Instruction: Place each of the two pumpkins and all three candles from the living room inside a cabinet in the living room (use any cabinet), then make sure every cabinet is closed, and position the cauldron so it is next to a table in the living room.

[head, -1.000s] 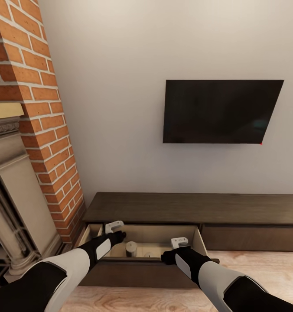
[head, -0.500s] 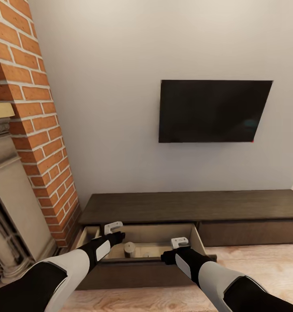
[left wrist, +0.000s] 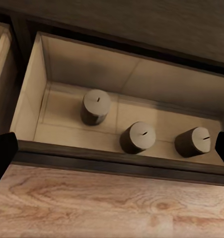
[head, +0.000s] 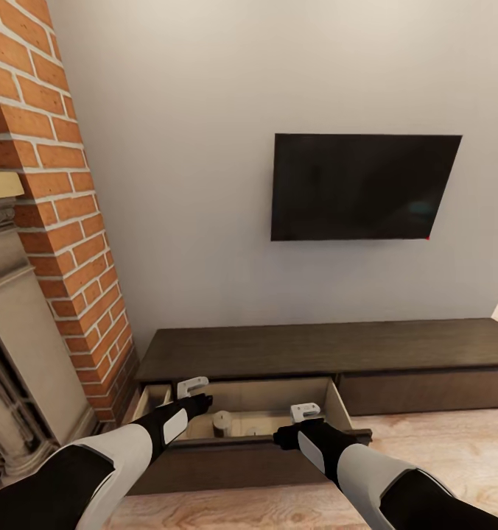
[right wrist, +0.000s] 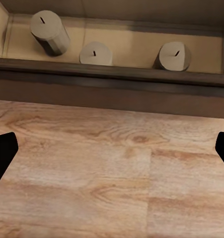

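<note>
The cabinet (head: 330, 350) is a long low dark-brown unit under the wall, with its left drawer (head: 245, 447) pulled open. Three cream candles stand upright inside on the beige drawer floor: (left wrist: 96, 105), (left wrist: 139, 136), (left wrist: 193, 141), also seen from the right wrist as candles (right wrist: 48, 30), (right wrist: 96, 53), (right wrist: 174, 55). My left gripper (head: 203, 401) hangs open over the drawer's left part. My right gripper (head: 282, 438) is open too, above the drawer's front edge at the right. Neither holds anything. The pumpkins, the cauldron and the table are out of view.
A black TV (head: 363, 186) hangs on the white wall above the unit. A brick chimney (head: 50, 184) and a stone fireplace (head: 17, 353) close off the left. The unit's right drawer front (head: 426, 390) is shut. Wood floor (head: 440, 456) lies in front.
The head view has swung a little to the right, so the wall and TV sit further left in the picture. Both arms hold the same pose over the open drawer.
</note>
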Controlling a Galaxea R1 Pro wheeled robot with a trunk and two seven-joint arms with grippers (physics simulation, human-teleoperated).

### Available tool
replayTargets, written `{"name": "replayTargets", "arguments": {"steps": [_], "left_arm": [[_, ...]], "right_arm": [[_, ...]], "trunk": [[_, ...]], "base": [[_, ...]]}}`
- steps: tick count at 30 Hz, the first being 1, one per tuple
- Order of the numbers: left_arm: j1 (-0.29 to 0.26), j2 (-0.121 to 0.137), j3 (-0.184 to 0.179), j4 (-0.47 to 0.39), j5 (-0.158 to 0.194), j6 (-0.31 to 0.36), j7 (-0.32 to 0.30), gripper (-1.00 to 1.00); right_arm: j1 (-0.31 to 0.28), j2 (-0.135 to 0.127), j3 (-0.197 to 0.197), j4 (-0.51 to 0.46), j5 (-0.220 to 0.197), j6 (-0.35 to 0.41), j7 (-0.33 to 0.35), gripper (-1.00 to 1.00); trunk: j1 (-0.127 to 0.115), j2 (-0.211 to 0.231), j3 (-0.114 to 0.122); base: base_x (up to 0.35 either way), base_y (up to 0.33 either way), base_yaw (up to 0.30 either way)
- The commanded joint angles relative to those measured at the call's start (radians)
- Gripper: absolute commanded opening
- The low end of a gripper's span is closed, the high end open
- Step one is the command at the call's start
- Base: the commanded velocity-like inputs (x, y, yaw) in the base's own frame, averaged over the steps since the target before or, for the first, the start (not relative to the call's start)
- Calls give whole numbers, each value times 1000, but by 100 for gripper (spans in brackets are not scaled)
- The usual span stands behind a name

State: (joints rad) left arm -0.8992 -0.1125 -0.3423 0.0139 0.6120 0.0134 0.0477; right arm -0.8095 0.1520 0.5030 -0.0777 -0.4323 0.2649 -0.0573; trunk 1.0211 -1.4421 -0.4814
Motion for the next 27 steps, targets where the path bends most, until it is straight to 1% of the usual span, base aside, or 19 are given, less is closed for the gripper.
{"name": "replayTargets", "arguments": {"steps": [1,27], "left_arm": [[-1,0,-8,1,8,2,3,100],[-1,1,-7,3,9,6,3,100]], "right_arm": [[0,0,9,-2,-9,6,-6,100],[0,0,9,-2,-7,5,-4,100]], "trunk": [[4,-8,-4],[104,-190,-86]], "base": [[0,0,0],[0,0,0]]}}
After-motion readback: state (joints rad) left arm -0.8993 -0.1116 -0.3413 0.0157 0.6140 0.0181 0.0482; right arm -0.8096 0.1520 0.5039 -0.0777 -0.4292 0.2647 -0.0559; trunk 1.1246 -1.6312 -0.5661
